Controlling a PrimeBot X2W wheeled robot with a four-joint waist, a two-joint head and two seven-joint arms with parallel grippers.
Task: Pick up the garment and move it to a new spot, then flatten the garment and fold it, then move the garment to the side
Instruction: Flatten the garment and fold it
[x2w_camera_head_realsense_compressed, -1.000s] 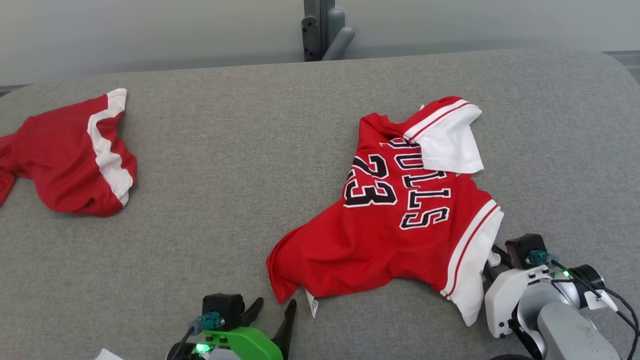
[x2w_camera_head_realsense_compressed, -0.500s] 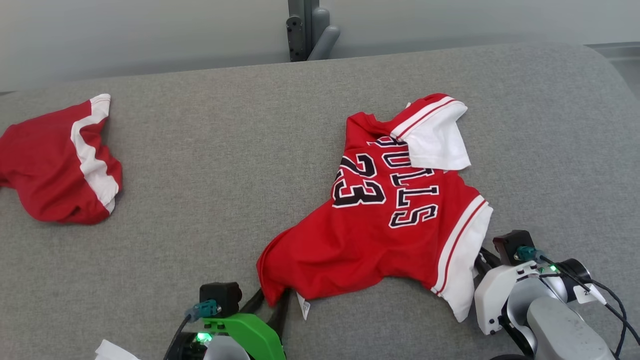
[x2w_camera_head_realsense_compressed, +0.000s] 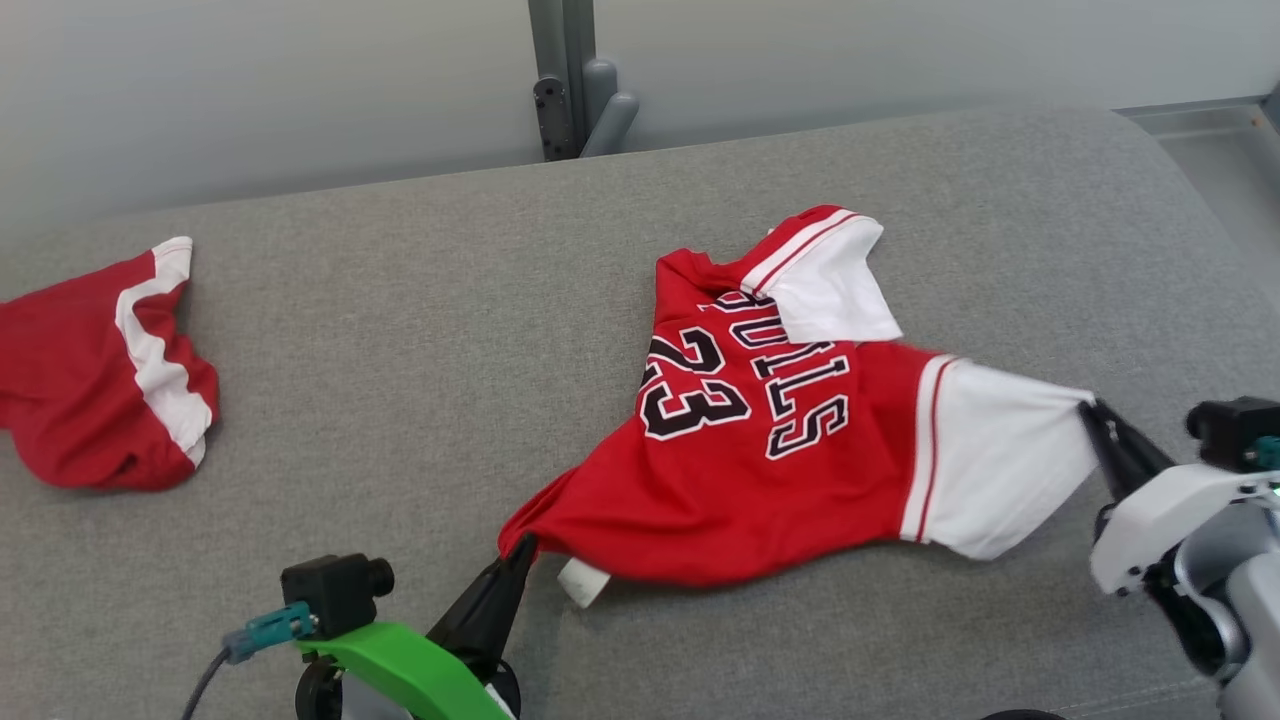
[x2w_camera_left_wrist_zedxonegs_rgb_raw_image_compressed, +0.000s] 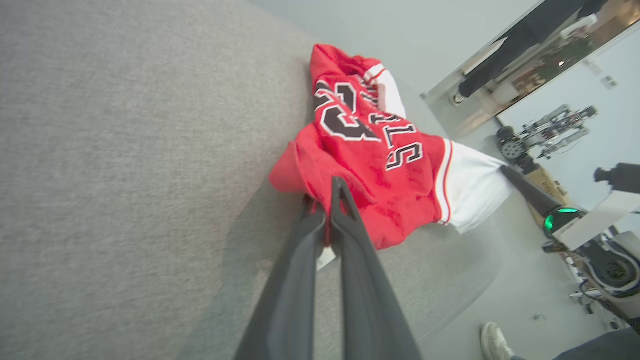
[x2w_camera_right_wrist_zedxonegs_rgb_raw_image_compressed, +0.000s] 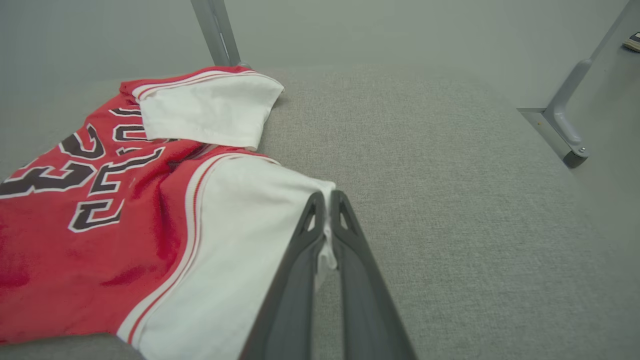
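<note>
1. Far left: a pair of red shorts (x2w_camera_head_realsense_compressed: 100, 400) with a white side stripe lies crumpled on the grey padded surface (x2w_camera_head_realsense_compressed: 400, 300). It is well apart from the work and seems to play no part in this step.
2. Near left: the left gripper (x2w_camera_head_realsense_compressed: 521, 547) has its two dark fingers pinched closed on the red bottom corner of the jersey (x2w_camera_head_realsense_compressed: 760, 450). The left wrist view shows cloth bunched between the tips, with a white label (x2w_camera_head_realsense_compressed: 581, 582) hanging just beside them.
3. Centre: the red "23" jersey lies right of the middle of the surface, number and lettering up. Its far sleeve (x2w_camera_head_realsense_compressed: 830, 295), white, is flopped over onto the chest. The body looks stretched between the two grips.
4. Near right: the right gripper (x2w_camera_head_realsense_compressed: 1090, 412) is clamped shut on the outer edge of the right sleeve (x2w_camera_head_realsense_compressed: 1000, 460), which is spread flat toward the right.
5. A hold at each end suggests the pick-up step. A spread grip should keep the cloth from bunching while it is carried to a new spot. Flattening and folding are not yet done.
</note>
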